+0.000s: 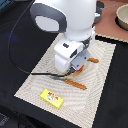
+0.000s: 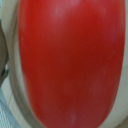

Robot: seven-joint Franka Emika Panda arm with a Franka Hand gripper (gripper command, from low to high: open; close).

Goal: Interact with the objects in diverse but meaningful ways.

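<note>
The arm's bulk covers the middle of the striped placemat (image 1: 95, 75), hiding the gripper, so whether it is open or closed cannot be told. The wrist view is filled by the red tomato (image 2: 70, 62). Orange-handled cutlery (image 1: 75, 83) lies just beside the arm; the yellow packet (image 1: 52, 98) lies near the placemat's front edge.

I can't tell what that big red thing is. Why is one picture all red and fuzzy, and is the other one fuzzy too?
In the wrist view the red tomato sits so close to the camera that it fills the picture, soft and out of focus, with a faint pale sheen. The exterior view is sharper though grainy: the yellow packet and orange-handled cutlery read clearly, while the arm hides the claw.
</note>
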